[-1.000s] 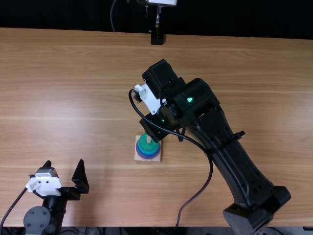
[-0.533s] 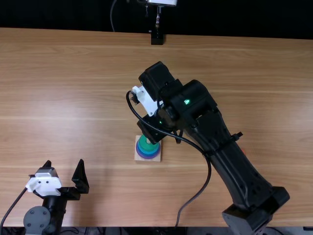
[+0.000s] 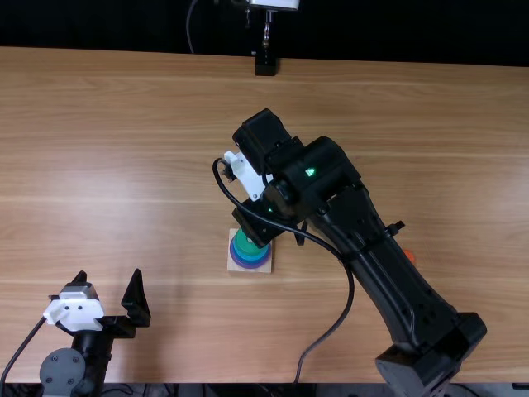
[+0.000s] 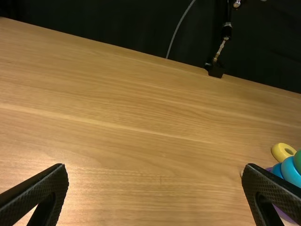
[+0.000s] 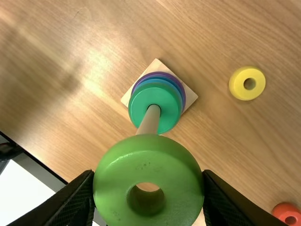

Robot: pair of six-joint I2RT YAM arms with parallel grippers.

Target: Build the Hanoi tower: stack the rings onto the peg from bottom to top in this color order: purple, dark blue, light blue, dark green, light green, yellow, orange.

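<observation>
Progress, taken outward from the right wrist camera: the light green ring (image 5: 146, 165), fifth in the required order, is held at the peg (image 5: 149, 121) and has not been seated. The peg's upper end is hidden by this ring; a pale patch is seen through the hole, but whether it is peg or wood cannot be determined.

Below, four rings are found stacked in the specified order: the dark green ring (image 5: 167, 107) uppermost, then the light blue ring (image 4: 291, 173), the dark blue ring (image 4: 276, 170) and, lowest, the purple ring (image 3: 250, 265) on the square wooden base (image 5: 190, 96). No fault in sequence is noted. The yellow ring (image 5: 238, 84) is lying flat on the table (image 3: 124, 182), apart from the base; the orange ring (image 5: 282, 210) is lying farther off, to the right of the stack as judged from above. Three rings are therefore outstanding; the build is assessed as just past halfway.

Grippers: by the right gripper (image 5: 148, 174), the light green ring is pinched at opposite sides of its rim, the fingers being parted by the ring's full width. Centring over the peg, then lowering, is judged to be required. The left gripper (image 3: 109, 274) is found spread wide, with nothing grasped, well apart from the stack.
</observation>
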